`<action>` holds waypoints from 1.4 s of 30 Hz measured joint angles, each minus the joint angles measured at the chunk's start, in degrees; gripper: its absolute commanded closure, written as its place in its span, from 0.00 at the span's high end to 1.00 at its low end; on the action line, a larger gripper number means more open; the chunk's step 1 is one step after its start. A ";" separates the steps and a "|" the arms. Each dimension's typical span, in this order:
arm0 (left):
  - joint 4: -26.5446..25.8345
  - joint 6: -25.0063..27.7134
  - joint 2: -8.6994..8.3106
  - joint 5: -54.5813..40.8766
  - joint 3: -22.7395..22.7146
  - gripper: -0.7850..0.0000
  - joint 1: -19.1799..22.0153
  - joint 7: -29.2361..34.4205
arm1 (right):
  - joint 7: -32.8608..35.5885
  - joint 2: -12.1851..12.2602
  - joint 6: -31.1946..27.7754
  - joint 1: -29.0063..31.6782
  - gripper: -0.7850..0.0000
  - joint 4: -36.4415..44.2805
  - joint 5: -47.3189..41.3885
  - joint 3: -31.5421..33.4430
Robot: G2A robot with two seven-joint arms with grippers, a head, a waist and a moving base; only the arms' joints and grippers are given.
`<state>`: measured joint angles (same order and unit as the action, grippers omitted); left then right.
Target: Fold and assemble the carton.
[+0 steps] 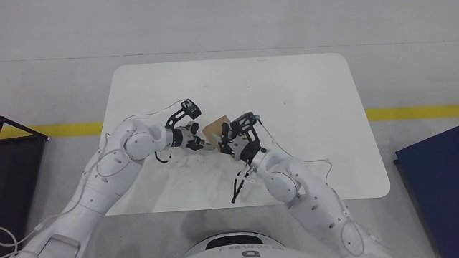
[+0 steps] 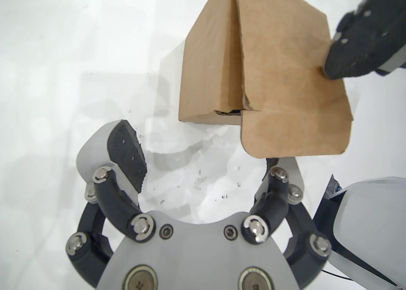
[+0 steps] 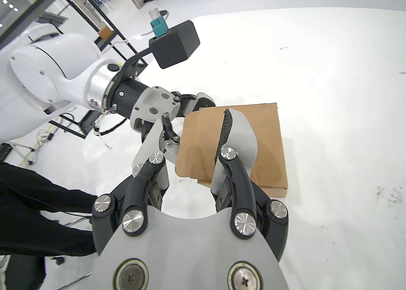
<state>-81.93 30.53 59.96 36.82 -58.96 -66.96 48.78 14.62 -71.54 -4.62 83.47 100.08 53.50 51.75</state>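
White table (image 1: 308, 93), scuffed, on a grey floor (image 1: 215, 14) crossed by a yellow line (image 1: 416, 112). I see the carton (image 1: 217, 127) near the middle, between my left gripper (image 2: 199, 158), fingers spread, and my right gripper (image 3: 193, 132), also spread, one fingertip (image 2: 345, 50) touching the carton's top.

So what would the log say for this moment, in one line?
stage: folding | carton: part-folded, on table | left gripper: open, at its flap | right gripper: open, touching carton
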 measured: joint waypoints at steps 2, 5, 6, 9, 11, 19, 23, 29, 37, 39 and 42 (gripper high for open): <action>-0.34 0.10 -0.14 0.08 -0.24 1.00 -0.32 -0.10 | 0.42 -0.06 1.91 -0.03 0.48 0.71 3.61 -0.84; -0.79 0.30 -0.37 0.16 -0.69 1.00 -0.85 -0.31 | 1.29 -0.15 4.20 -0.06 0.48 1.53 8.09 -1.88; -0.89 0.39 -0.45 0.19 -0.86 1.00 -1.02 -0.37 | 1.70 -0.17 4.89 -0.14 0.48 1.66 9.63 -2.22; -1.15 0.65 -0.71 0.25 -1.49 1.00 -1.59 -0.65 | 3.03 -0.34 6.71 -0.47 0.49 1.67 13.98 -3.45; -1.30 0.85 -0.89 0.25 -1.90 1.00 -1.95 -0.77 | 4.37 -0.47 7.23 -0.89 0.52 1.50 16.69 -4.45; -2.04 0.96 -1.52 0.06 -3.49 1.00 -3.16 -1.24 | 8.26 -0.88 9.47 -2.25 0.50 1.96 27.34 -7.22; -2.18 0.90 -2.00 -0.54 -5.10 1.00 -4.09 -1.44 | 10.79 -1.20 11.46 -2.69 0.48 1.91 33.69 -8.58; -3.05 1.00 -3.02 -1.20 -8.82 1.00 -6.42 -2.20 | 11.58 -1.73 12.19 -2.91 0.49 1.57 35.71 -9.11; -5.65 2.05 -3.57 -5.18 -12.07 1.00 -8.88 -6.80 | 9.14 -2.12 11.72 -1.87 0.49 2.05 31.04 -7.31; -5.96 1.59 -3.45 -4.86 -11.38 1.00 -8.67 -7.36 | 8.13 -2.18 11.41 -1.43 0.49 2.20 29.46 -6.67; -5.73 1.19 -3.18 -3.90 -9.88 1.00 -7.67 -7.57 | 6.40 -2.23 10.63 -0.64 0.54 2.68 26.40 -5.60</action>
<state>-87.67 31.72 56.78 32.92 -68.84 -74.63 41.22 21.02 -73.76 6.00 82.83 102.76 79.90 46.15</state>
